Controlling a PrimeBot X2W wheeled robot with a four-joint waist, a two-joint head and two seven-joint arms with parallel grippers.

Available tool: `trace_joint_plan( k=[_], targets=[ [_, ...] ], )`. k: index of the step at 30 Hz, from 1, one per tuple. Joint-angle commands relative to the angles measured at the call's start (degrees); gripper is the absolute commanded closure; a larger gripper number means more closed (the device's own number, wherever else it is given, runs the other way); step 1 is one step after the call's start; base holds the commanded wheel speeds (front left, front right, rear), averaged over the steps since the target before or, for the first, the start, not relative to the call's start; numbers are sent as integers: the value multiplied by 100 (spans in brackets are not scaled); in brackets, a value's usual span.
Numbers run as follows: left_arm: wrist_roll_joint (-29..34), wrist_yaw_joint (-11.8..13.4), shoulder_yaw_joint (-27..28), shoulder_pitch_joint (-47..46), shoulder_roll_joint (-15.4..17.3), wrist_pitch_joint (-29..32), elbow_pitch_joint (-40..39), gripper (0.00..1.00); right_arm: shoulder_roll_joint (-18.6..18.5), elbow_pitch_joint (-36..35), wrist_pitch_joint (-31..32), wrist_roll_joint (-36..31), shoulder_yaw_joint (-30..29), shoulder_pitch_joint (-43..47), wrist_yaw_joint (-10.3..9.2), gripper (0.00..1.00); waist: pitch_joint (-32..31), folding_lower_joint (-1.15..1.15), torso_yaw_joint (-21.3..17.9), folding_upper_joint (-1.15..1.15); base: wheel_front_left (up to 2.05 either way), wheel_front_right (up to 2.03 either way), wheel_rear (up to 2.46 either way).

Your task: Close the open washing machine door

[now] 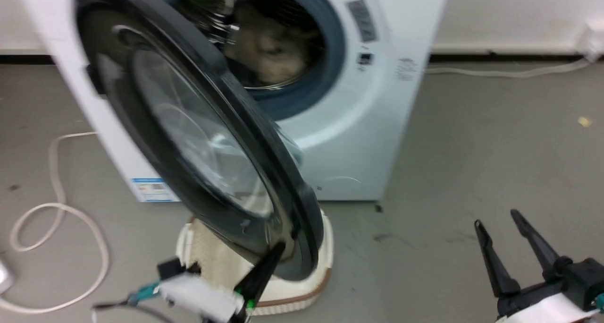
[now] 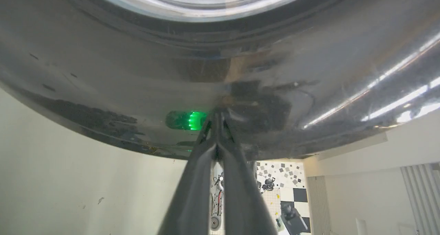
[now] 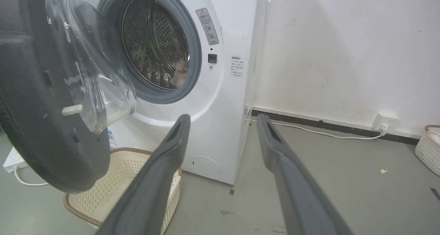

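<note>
Our left gripper (image 1: 276,253): fingers pressed together, nothing between them, tips touching glossy lower rim of washing machine door (image 1: 198,139). Door open, swung out from washing machine (image 1: 358,124), rising above and beyond our left tips. Our right gripper (image 1: 496,219): fingers spread wide, empty, well apart from door. In right wrist view, machine's white front and drum opening ahead of our right jaws, door off to their left. Cream basket (image 1: 326,252) on floor under door, near our left fingers.
</note>
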Motion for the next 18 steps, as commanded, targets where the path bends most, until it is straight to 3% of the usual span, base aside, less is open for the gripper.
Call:
trace_joint_plan(
  k=[1,9,18],
  targets=[
    [-94,-51,-160,-376,10,-318,168,100,-45,-14,-17,57,-7,-115,5,0,360,0,-543,0,0,0,0],
    [-631,-141,-848,-2059,10,-1683,1376,100,-44,134,-93,230,90,-361,5,0,764,0,-1208,0,0,0,0],
    [-1267,-246,-1057,-3662,10,-2874,2870,100,10,277,-131,359,261,-589,5,0,1092,0,-1504,0,0,0,0]
  ],
)
